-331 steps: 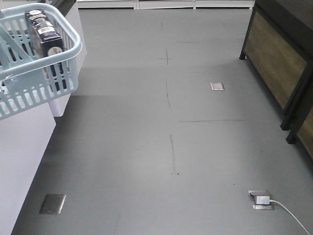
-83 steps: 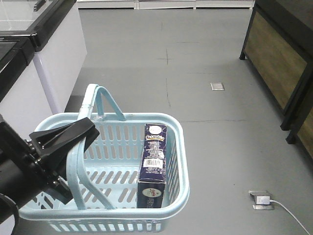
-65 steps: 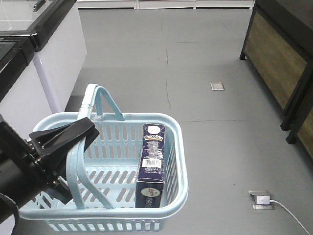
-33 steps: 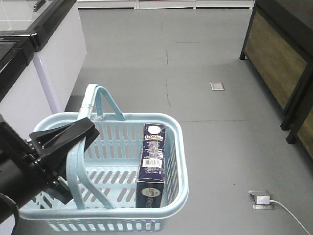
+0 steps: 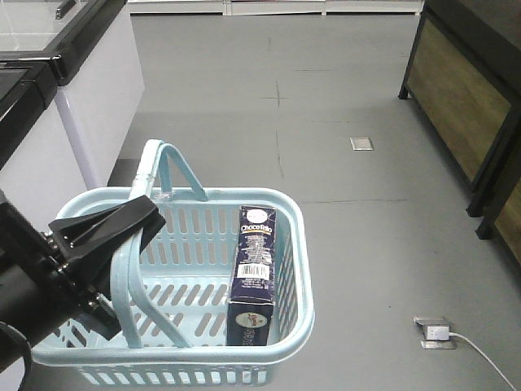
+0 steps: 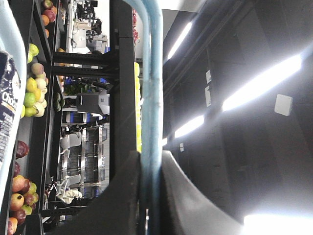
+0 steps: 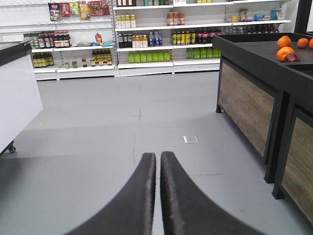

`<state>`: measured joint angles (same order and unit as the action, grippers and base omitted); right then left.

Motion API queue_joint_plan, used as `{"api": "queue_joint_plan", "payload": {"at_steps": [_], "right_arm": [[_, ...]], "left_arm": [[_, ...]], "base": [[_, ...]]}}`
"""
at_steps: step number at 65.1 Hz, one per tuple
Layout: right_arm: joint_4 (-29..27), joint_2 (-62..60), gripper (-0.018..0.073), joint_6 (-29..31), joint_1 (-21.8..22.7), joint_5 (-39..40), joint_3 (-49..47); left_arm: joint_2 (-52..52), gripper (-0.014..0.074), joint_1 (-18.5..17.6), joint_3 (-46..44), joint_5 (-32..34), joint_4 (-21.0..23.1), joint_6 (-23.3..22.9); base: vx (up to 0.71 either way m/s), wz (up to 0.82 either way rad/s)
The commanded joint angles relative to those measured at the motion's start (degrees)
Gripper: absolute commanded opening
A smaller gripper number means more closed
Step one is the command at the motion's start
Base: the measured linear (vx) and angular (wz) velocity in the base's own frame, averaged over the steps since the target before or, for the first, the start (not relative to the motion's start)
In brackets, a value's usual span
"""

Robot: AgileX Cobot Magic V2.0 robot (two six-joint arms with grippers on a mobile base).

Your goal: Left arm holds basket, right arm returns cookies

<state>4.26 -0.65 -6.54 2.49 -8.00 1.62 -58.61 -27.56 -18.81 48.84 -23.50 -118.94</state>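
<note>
The light blue basket hangs over the grey floor at the lower left of the front view. My left gripper is shut on one of its hoop handles, and the black fingers press the blue bar from both sides in the left wrist view. The cookies, a dark navy carton with a barcode label, lie lengthwise inside the basket against its right wall; an edge of the cookies shows in the left wrist view. My right gripper is shut, holds nothing, and points over bare floor. It does not appear in the front view.
A white counter with a black top stands at the left. Dark wood-panelled display stands line the right, with oranges on top. A floor socket with a white cable lies at the right front. Stocked shelves fill the far wall.
Five seconds ago the basket hung high at the upper left; it now sits lower, near the bottom left-centre. Over the last second it only swayed slightly.
</note>
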Motion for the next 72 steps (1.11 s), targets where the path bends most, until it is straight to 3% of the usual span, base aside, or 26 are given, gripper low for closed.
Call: {"api": "queue_joint_plan", "payload": {"at_steps": [1,72], "right_arm": [[0.3,-0.5,-0.0010,0.5,0.2,4.2,1.0],[0.3,-0.5,-0.0010,0.5,0.2,4.2,1.0]], "left_arm": [[1.3,-0.0003,-0.4,-1.8,6.8,2.3,-0.3],[1.3,-0.0003,-0.4,-1.8,6.9,2.3,-0.3]], "base": [[0.00,0.00],[0.00,0.00]]}}
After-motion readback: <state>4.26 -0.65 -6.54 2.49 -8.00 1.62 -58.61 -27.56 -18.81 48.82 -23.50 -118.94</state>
